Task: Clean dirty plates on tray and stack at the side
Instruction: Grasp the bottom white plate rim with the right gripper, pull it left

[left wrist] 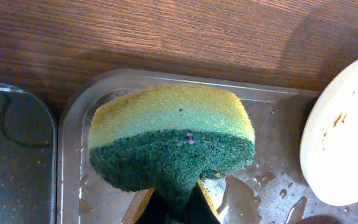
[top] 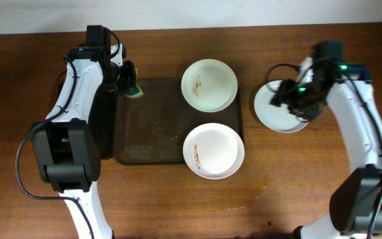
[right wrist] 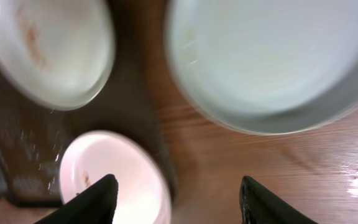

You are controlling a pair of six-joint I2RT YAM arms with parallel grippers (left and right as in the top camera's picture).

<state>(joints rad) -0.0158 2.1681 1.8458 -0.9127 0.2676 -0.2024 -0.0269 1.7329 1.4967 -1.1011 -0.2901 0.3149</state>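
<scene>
Two white plates lie on the right half of the brownish tray [top: 148,129]: a far one [top: 209,85] and a near one [top: 213,151], both with orange-brown smears. A third plate [top: 274,113] lies on the table to the right of the tray and looks clean [right wrist: 266,56]. My left gripper [top: 130,81] hangs over the tray's far left corner, shut on a yellow-and-green sponge [left wrist: 169,134]. My right gripper [right wrist: 176,199] is open and holds nothing. It hovers over the third plate's left part [top: 282,94].
A smaller black tray [top: 103,129] lies against the brownish tray's left side, under my left arm. Water drops [left wrist: 272,180] sit on the wet tray floor. Brown wooden table [top: 297,192] surrounds everything.
</scene>
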